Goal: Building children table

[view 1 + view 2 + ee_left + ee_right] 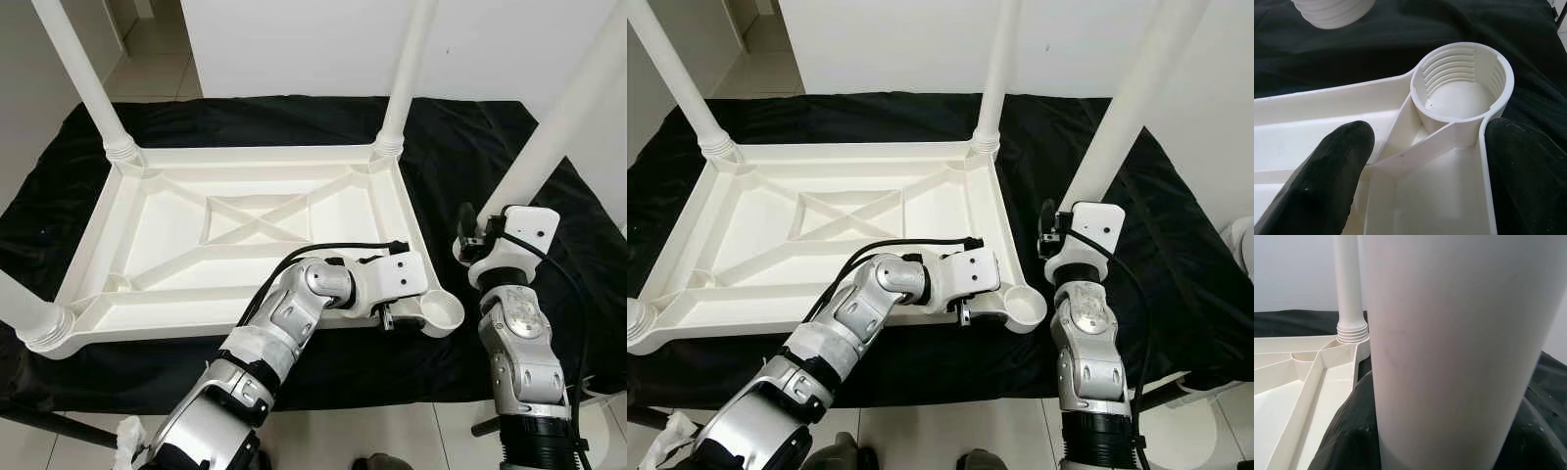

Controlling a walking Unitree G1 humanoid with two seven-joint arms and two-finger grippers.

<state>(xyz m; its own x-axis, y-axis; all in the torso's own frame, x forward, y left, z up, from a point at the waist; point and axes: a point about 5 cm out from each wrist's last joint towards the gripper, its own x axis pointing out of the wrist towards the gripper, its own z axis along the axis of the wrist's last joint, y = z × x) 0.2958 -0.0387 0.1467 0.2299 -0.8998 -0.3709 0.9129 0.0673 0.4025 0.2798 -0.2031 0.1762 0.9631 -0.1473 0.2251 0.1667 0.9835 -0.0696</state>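
Observation:
A white plastic table top point(245, 157) lies upside down on a black cloth. Legs stand screwed in at its far left point(88, 83), far right point(404, 78) and near left point(24, 313) corners. The near right corner has an empty threaded socket point(443, 311), seen close up in the left wrist view point(1462, 93). My left gripper point(392, 315) is open around the table top's rim just beside that socket, one finger point(1327, 181) inside the frame and one outside. My right gripper point(490, 227) is shut on a loose white leg point(563, 117), held tilted to the right of the socket.
The black cloth point(470, 147) covers a raised work table under the table top and spreads past it on all sides. Light tiles point(392, 431) show at its near edge. A white wall stands behind, and a white object point(1242, 245) sits at the far right.

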